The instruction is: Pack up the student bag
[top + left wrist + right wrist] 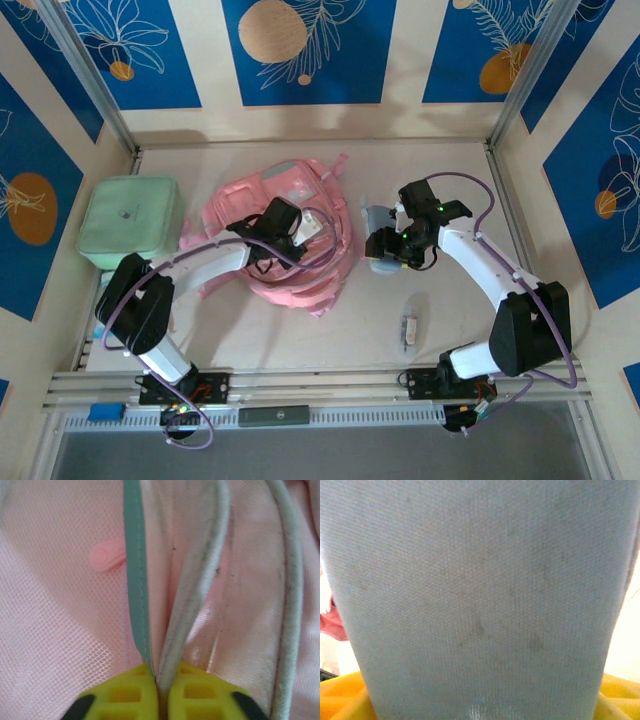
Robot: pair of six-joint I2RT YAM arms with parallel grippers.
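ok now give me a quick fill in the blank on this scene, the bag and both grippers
1. The left gripper pinches the edge trim of the ____ student bag.
2. In the top view, the mint-green case lies on the bag's ____ side.
3. The right gripper clamps a pale fabric pouch on the bag's ____ side.

Missing words: pink; left; right
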